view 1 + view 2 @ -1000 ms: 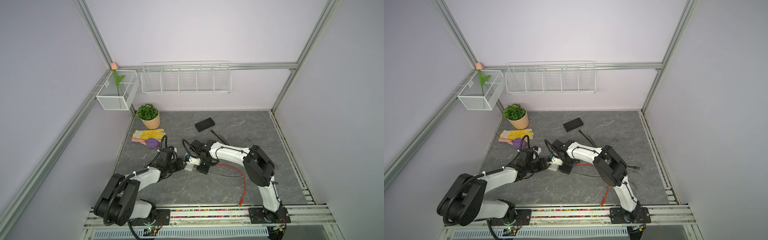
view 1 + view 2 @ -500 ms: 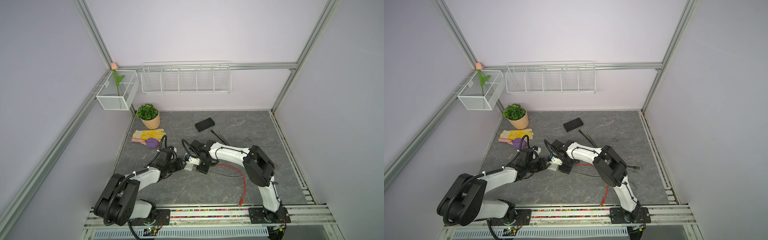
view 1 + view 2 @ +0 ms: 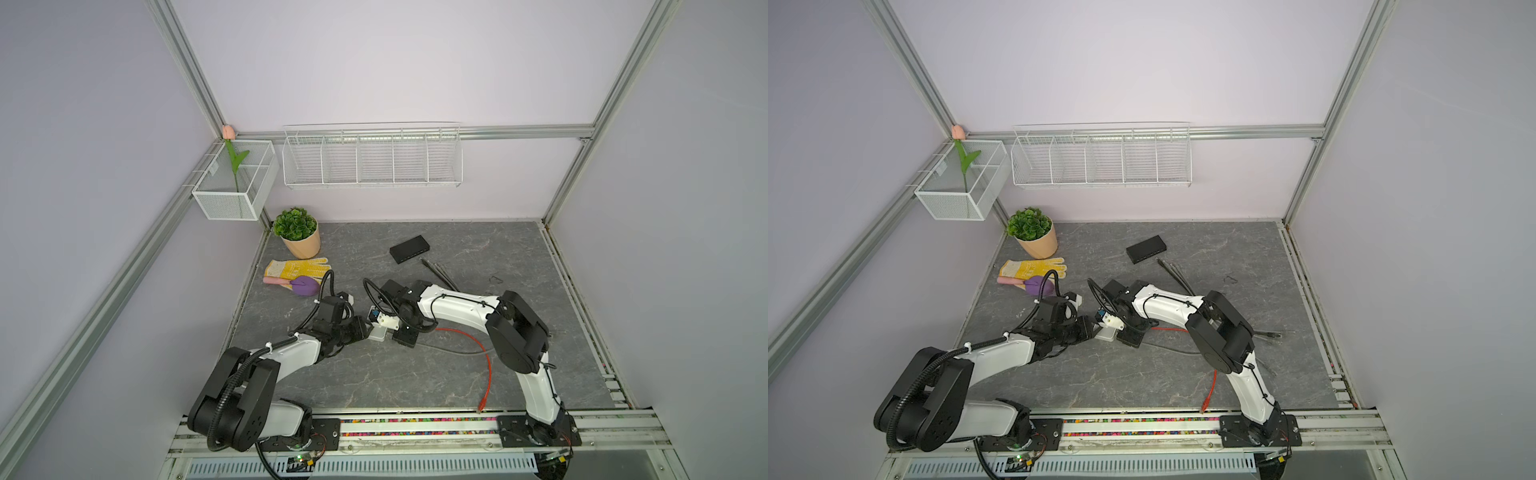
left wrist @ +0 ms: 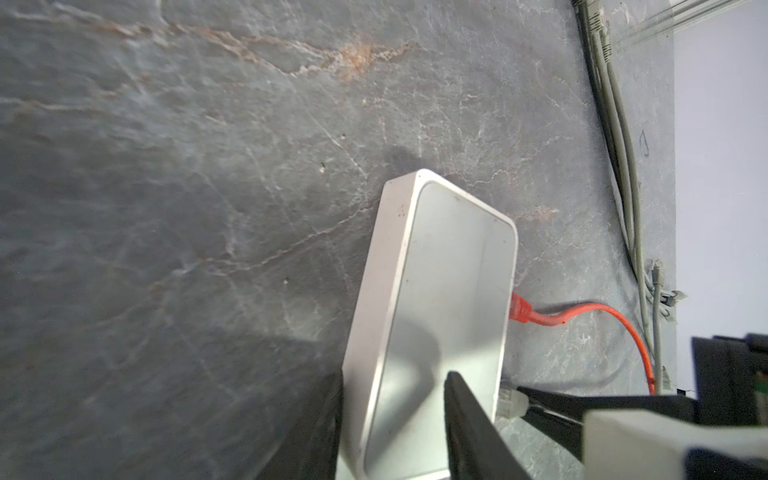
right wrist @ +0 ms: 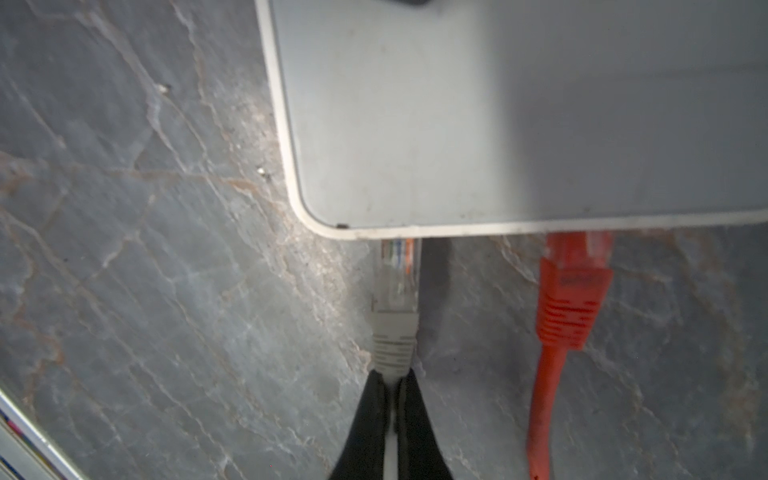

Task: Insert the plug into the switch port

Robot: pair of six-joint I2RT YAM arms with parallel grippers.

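Left gripper point(image 4: 395, 376): part open at one end of the white network switch point(image 4: 440, 291), with a black fingertip over its top face.
Right gripper point(image 5: 392, 378): pinched tight on the tail of the grey RJ45 plug point(image 5: 395, 291).
Plug position: its clear tip meets the switch's edge at a port (depth hidden under the casing).
Neighbouring port: an orange plug point(image 5: 573, 291) is seated, and its orange cable point(image 4: 598, 307) trails over the grey slate tabletop point(image 4: 208, 166).
Switch location: mid-table, between the two arms in both top views.

light: soft, even | shadows: faint | wrist views: dim, blurred
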